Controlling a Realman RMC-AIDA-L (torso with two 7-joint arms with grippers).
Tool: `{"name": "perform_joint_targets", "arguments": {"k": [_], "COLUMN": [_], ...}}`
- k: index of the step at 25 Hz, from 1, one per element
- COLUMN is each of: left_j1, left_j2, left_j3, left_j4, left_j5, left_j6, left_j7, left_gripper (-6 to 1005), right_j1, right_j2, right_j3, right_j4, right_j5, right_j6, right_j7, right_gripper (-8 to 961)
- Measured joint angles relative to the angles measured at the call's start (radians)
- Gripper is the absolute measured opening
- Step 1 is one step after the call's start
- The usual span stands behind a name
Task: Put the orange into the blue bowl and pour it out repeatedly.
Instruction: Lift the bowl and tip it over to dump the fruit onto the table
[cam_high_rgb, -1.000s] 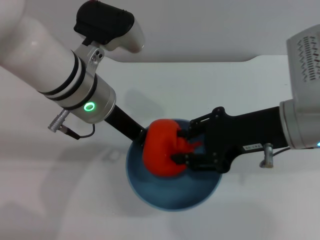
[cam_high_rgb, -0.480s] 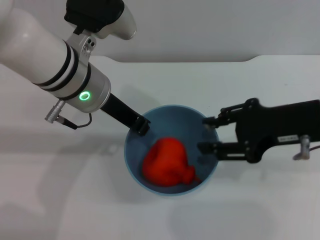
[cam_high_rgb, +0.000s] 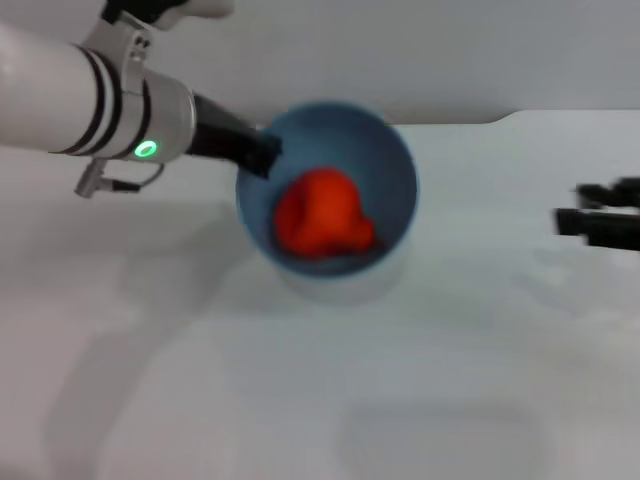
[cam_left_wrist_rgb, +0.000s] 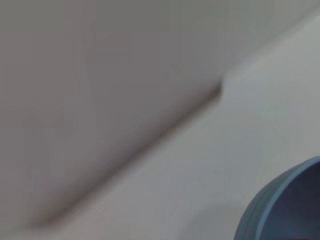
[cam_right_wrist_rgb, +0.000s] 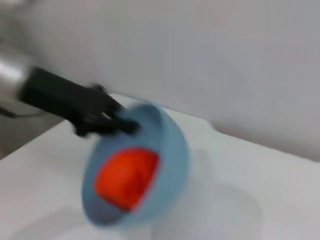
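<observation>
The orange (cam_high_rgb: 318, 212) lies inside the blue bowl (cam_high_rgb: 397, 165), which is held up off the white table and tilted. My left gripper (cam_high_rgb: 258, 152) is shut on the bowl's rim on its left side. My right gripper (cam_high_rgb: 578, 208) is open and empty at the far right edge of the head view, well away from the bowl. The right wrist view shows the tilted bowl (cam_right_wrist_rgb: 172, 150) with the orange (cam_right_wrist_rgb: 125, 175) in it and the left gripper (cam_right_wrist_rgb: 120, 125) clamped on its rim. The left wrist view shows only a part of the bowl (cam_left_wrist_rgb: 285, 205).
The white table (cam_high_rgb: 300, 390) spreads below the bowl, with the bowl's shadow on it. Its back edge with a step (cam_high_rgb: 500, 118) meets a grey wall behind.
The right gripper let go of the orange into the bowl and drew back to the right. The left gripper has lifted the bowl up and back with the orange inside.
</observation>
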Motion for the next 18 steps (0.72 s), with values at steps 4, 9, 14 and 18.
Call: {"name": "perform_joint_targets", "arguments": {"k": [4,9,14,18], "left_j1": [0.137,0.247,0.288,0.296], "left_j2": [0.001,-0.002,-0.006,-0.007], "left_j3": [0.082,0.239,0.388,0.467], "left_j4": [0.092,0.114,0.059,-0.043], "left_j5": [0.037,0.159,0.317,0.327], "left_j6": [-0.252,-0.531,-0.780,-0.979], "left_j7": [0.105,0.203,0.214,0.325], "left_gripper": [0,0,-1,-1], "right_j1": [-0.011,-0.011,-0.004,-0.004], "right_j2": [-0.005,-0.008,-0.008,-0.008], "right_j3": [0.134,0.201,0.199,0.198], "right_j4": [0.049,0.095,0.118,0.121], "right_j5": [-0.051,-0.144,-0.185,-0.186], "right_j6": [-0.056,-0.101,-0.107,-0.112], "right_j7": [0.056,0.097,0.119,0.120], "right_gripper": [485,485,485,485]}}
